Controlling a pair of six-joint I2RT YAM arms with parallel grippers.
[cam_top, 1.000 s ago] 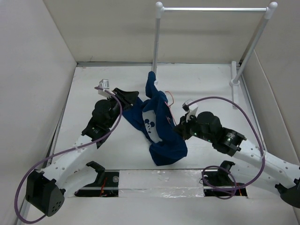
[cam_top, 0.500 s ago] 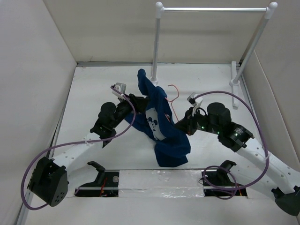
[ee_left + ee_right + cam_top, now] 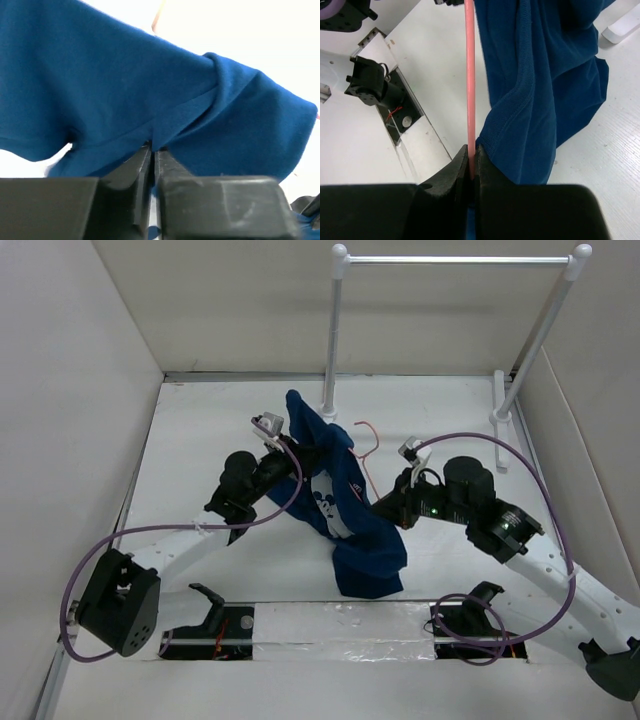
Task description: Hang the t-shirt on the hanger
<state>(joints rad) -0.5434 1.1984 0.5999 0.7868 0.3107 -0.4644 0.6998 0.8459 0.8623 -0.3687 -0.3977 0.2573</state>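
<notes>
The dark blue t-shirt hangs crumpled over the middle of the table, its white printed graphic facing up. The pink hanger shows its hook and a length of its wire, past the shirt's right edge. My left gripper presses into the shirt's upper left part. In the left wrist view it is shut on a fold of the t-shirt. My right gripper is at the shirt's right side. In the right wrist view it is shut on the hanger's wire, with the t-shirt's hem right beside it.
A tall white rack with a horizontal bar stands at the back, its left post just behind the shirt. Purple cables loop over both arms. White walls enclose the table on the left, back and right. A recessed slot runs along the near edge.
My left arm has reached right into the shirt, and its jaws closed on the cloth. My right arm lifted the hanger and shirt a little and is still moving slowly.
</notes>
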